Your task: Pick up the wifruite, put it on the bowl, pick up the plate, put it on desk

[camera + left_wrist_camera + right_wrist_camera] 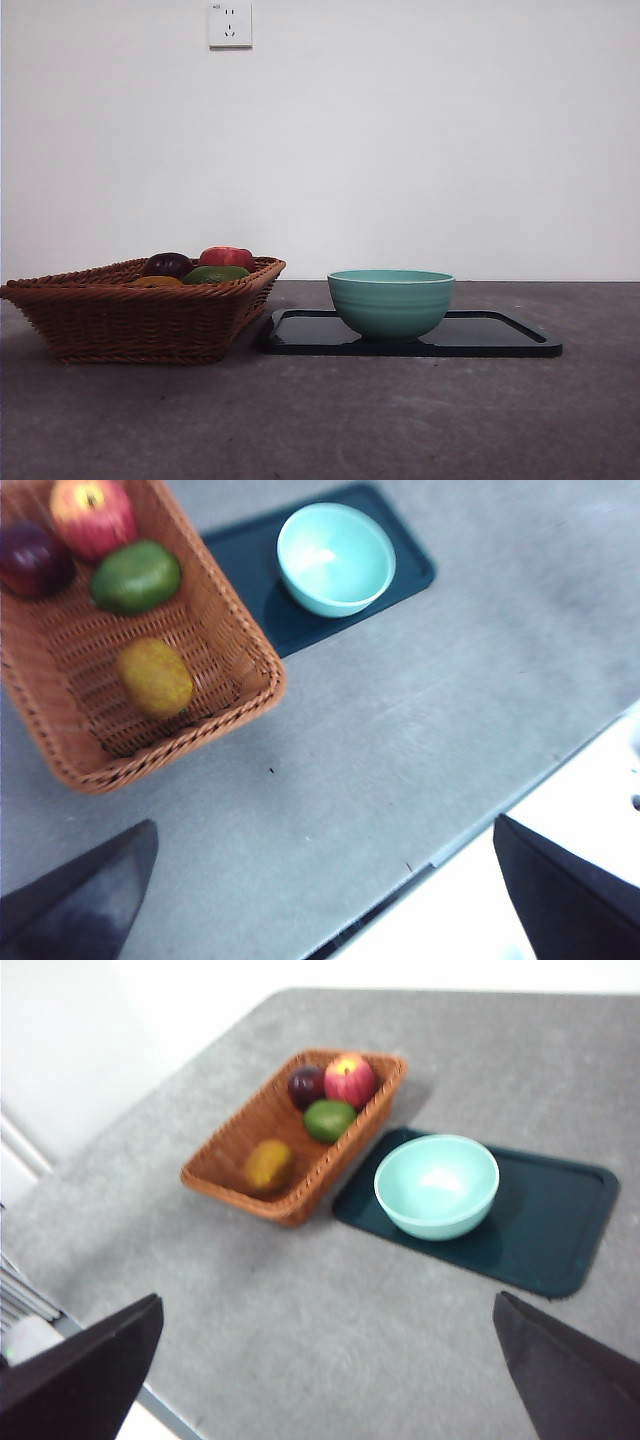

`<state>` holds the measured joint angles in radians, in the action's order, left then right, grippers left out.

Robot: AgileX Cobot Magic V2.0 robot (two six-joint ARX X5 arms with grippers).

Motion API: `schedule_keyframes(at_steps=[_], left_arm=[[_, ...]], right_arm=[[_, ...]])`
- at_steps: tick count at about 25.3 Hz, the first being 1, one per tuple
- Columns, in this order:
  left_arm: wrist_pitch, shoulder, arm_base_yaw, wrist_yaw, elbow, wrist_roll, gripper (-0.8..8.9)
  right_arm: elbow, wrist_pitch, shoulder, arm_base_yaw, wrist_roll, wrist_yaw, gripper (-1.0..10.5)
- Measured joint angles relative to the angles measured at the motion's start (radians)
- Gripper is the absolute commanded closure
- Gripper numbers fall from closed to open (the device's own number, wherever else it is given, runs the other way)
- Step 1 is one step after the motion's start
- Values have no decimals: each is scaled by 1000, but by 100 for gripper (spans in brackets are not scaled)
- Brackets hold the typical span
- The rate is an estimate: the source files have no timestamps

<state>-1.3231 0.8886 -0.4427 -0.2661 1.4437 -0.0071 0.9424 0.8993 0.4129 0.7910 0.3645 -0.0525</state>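
The wifruite [155,677] [268,1165], an orange-brown oval, lies in a wicker basket [120,320]; only its top [155,282] shows over the rim in the front view. The mint-green bowl [391,300] [335,558] [437,1186] stands empty on the plate [500,335] [560,1220], a dark flat rectangular tray right of the basket on the desk [400,420]. My left gripper [323,825] hangs open high above the desk's front edge, near the basket. My right gripper [328,1298] is open too, high above the desk and far from everything. Neither arm shows in the front view.
A red apple [92,515], a dark purple fruit [32,558] and a green fruit [136,577] share the basket at its far end. The basket almost touches the plate's left edge. A wall socket [229,24] sits on the white wall behind.
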Motion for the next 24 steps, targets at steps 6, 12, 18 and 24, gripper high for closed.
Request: schedule_keyframes(at_steps=[6,12,18,24], left_arm=[[-5,-289,-11,-7,-18,14,220],[-5,-400,-12,-49,-30,17,220],[-5,-429,-14,-74,-30,16,220],[-5,-428,-21,-74,-31,16,220]], right_arm=[[0,-31,0,0,4,0,297],[0,-31,0,0,43,0,297],[0,-29,58,0,75,13,300],[1,-30,250,0,109,26,320]])
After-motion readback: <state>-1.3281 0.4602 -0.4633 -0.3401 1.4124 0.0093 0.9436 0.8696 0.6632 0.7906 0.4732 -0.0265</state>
